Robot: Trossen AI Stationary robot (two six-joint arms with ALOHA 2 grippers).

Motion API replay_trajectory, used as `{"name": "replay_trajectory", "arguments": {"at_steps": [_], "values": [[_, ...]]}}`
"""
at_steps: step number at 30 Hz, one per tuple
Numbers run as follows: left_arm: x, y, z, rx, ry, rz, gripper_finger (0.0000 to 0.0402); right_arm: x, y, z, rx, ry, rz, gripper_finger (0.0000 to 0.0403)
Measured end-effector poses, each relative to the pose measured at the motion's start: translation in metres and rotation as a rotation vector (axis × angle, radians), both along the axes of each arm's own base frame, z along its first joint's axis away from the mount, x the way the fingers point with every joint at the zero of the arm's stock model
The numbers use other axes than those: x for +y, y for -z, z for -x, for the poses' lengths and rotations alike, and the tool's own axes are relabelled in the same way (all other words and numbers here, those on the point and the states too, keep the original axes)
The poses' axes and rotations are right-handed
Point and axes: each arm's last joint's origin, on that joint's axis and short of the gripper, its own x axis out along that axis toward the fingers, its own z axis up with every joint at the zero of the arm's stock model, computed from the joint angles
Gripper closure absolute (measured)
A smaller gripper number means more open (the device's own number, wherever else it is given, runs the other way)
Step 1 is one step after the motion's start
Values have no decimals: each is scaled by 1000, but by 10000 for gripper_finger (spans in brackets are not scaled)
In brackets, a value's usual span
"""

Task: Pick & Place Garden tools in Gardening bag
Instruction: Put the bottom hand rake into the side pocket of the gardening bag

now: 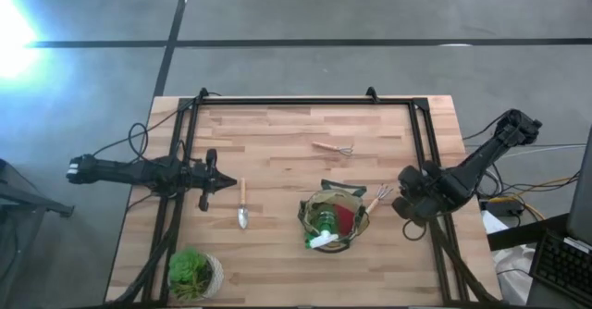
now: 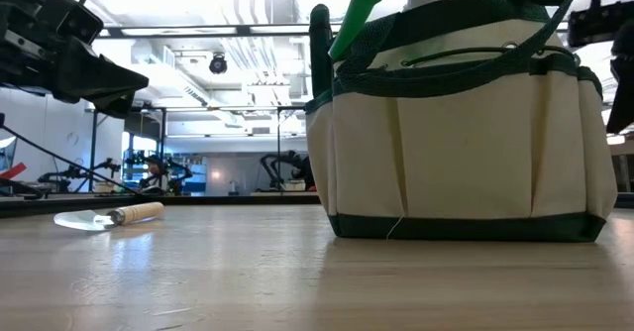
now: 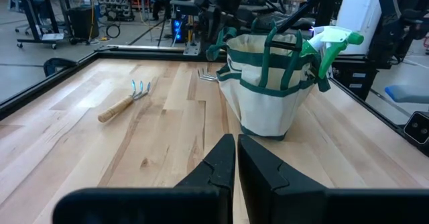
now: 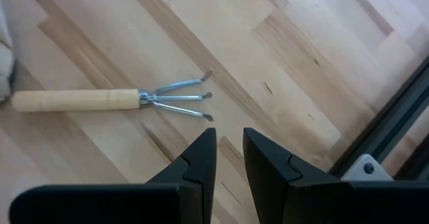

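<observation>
The olive-tan gardening bag [image 1: 333, 221] stands upright on the table's near right part, with a green spray bottle [image 1: 322, 232] sticking out of it and a red item [image 1: 345, 218] down inside it. A silver trowel [image 1: 242, 205] lies flat to its left. One rake fork [image 1: 333, 148] lies farther back, and another [image 4: 114, 98] lies just right of the bag. My left gripper [image 1: 217, 181] is shut and empty, left of the trowel. My right gripper [image 4: 230, 140] hovers over the table to the right of the second fork's tines, slightly open and empty.
A leafy plant in a pale pot [image 1: 194, 272] stands at the near left corner. A black metal frame [image 1: 305, 101] runs along the table's far, left and right sides. Bare wood lies between the trowel and the far fork.
</observation>
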Motion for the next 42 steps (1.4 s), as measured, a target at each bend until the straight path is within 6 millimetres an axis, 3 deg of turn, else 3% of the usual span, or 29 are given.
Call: {"name": "replay_trajectory", "arguments": {"at_steps": [17,26,42], "values": [[0,0,0,0,0,0,378,-20,2,-20,53,-38,-49,336],[0,0,0,0,0,0,378,-31,7,-25,74,-4,-91,360],[0,0,0,0,0,0,378,-32,27,-30,27,-38,-153,369]]}}
